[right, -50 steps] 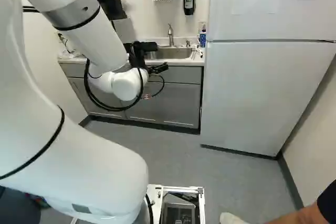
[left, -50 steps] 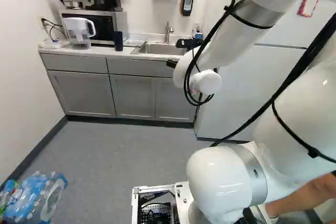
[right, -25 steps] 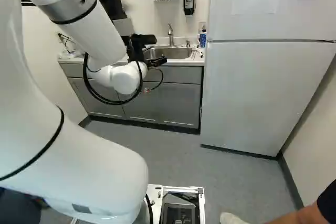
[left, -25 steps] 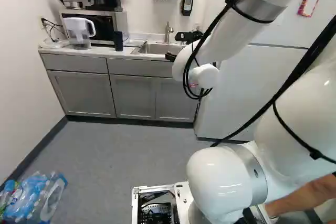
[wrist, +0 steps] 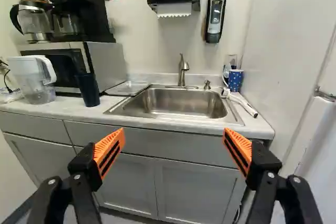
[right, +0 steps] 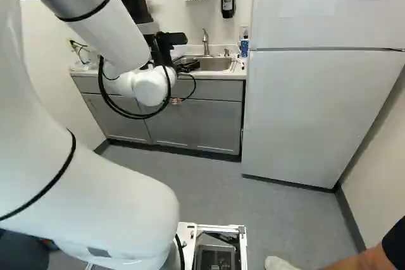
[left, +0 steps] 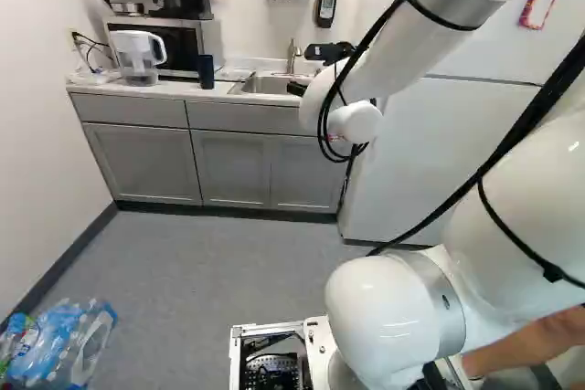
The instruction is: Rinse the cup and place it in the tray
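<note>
the black gripper with orange pads [right: 192, 52] is wide open and has hold of nothing. it faces the front edge of the white counter [wrist: 210, 125]. a tall, dark blue cup [wrist: 88, 88] stands near that edge, beside the flat, shiny tray [wrist: 127, 88]. a blue cup with white dots [wrist: 235, 80] stands by the counter's back corner, near the metal sink [wrist: 184, 102].

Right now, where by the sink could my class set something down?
The sink's basin looks bare, as does a small counter patch between the dark cup and the sink, just in front of the tray. It's crowded by the microwave and pitcher, and beside the sink's far end, with the dotted blue cup.
</note>
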You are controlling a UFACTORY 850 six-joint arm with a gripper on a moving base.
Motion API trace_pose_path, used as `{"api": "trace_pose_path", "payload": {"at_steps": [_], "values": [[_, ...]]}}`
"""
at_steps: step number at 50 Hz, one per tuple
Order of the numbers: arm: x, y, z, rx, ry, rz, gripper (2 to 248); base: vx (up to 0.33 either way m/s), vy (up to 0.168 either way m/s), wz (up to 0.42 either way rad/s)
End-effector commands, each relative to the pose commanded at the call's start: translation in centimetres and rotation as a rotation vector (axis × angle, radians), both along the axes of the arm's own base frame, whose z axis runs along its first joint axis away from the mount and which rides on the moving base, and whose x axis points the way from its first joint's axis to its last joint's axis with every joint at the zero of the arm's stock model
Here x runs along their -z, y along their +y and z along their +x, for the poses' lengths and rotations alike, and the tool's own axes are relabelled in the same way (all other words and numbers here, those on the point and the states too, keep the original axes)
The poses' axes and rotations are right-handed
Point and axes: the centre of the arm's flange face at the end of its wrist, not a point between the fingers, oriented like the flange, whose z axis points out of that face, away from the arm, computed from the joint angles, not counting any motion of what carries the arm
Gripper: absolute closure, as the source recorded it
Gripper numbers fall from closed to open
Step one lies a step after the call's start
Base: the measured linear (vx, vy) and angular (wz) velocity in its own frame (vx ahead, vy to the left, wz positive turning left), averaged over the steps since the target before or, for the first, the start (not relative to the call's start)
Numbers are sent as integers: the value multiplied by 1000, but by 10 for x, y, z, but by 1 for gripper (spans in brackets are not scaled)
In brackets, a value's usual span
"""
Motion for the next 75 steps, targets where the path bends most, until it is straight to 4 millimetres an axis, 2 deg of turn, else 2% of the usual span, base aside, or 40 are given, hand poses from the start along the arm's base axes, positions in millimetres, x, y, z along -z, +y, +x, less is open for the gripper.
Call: {"api": "trace_pose_path", "payload": {"at_steps": [75], "values": [[-68,0,30,1,-30,1,3,0,0,0]]}}
